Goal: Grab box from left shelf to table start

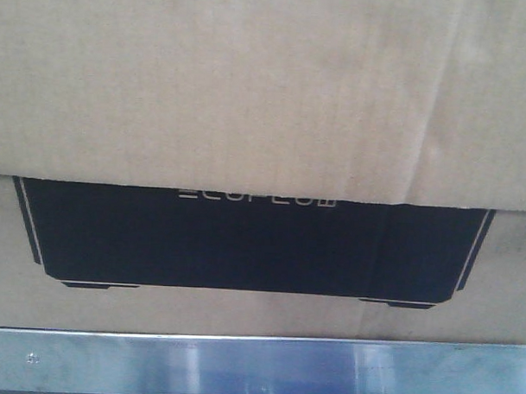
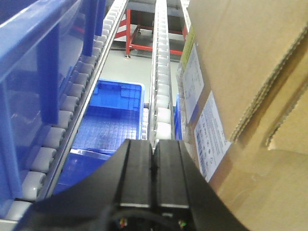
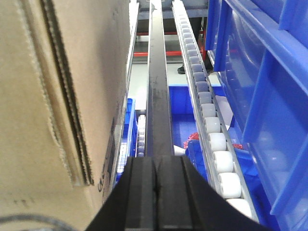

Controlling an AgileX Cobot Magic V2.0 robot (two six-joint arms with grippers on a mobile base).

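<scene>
The brown cardboard box (image 1: 267, 85) fills the front view, its black white-outlined panel (image 1: 253, 240) facing me, standing on the left shelf behind the shiny metal front rail (image 1: 257, 367). In the left wrist view the box (image 2: 250, 96) rises on the right with white labels on its side; my left gripper (image 2: 154, 142) is shut, empty, just left of it over a roller track (image 2: 161, 86). In the right wrist view the box (image 3: 62, 96) stands on the left; my right gripper (image 3: 155, 161) is shut, empty, close beside its right side.
Blue plastic bins flank the box: one at the left (image 2: 38, 82), one at the right (image 3: 264, 96). White roller tracks (image 3: 211, 130) run back into the shelf. Lower blue bins (image 2: 113, 115) and a red frame (image 2: 139, 33) show beneath.
</scene>
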